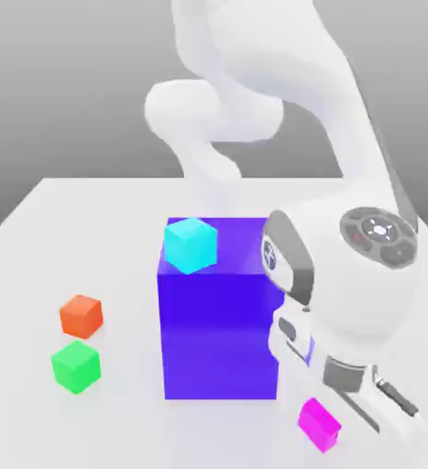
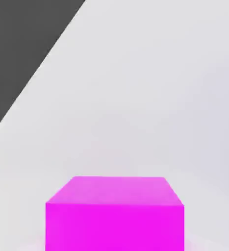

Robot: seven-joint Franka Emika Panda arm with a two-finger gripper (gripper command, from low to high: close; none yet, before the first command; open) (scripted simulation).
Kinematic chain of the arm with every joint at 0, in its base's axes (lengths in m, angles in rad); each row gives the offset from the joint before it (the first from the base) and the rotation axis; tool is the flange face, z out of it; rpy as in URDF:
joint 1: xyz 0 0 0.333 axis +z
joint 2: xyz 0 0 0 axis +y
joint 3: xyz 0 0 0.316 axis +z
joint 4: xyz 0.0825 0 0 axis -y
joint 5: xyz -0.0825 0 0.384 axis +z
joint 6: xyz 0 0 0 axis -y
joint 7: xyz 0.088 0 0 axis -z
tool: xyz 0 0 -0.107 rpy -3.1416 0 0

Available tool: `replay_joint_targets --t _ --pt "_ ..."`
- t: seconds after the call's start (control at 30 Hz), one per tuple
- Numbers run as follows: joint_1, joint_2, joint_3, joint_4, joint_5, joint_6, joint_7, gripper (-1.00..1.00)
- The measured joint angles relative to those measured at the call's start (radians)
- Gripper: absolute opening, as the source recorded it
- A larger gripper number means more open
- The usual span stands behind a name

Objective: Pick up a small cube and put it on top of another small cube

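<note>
- The pink cube [image 1: 319, 424] sits low at the front of the bench [image 1: 34, 238], just beside the big blue block [image 1: 219, 321] on the exterior view's right
- The pincer [image 1: 345, 417] is closed on the pink cube [image 2: 115, 215] — a firm hold it needs before any lift
- The green cube [image 1: 76, 365], the likely target, lies well apart on the exterior view's left, near an orange cube [image 1: 81, 315]
- The blue block stands between — so the carry should probably go over or around it
- A cyan cube [image 1: 191, 244] rests on the block's top

exterior view high, facing the arm across the table [image 1: 34, 229], hand view close above the magenta cube [image 2: 115, 215], shared
</note>
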Motion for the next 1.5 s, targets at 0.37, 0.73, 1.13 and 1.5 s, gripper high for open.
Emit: replay_joint_targets --t 0.37,0.73,1.13,1.5 --pt "-0.326 -0.084 -0.034 -0.045 0.291 -0.006 -0.253 -1.0" --pt "-0.58 -0.227 -0.082 -0.159 0.652 -0.006 -0.444 -1.0" --pt "-0.576 -0.341 -0.103 -0.262 0.608 0.029 -0.29 -1.0" --pt "-0.578 -0.443 -0.111 -0.366 0.43 0.103 -0.049 -1.0"
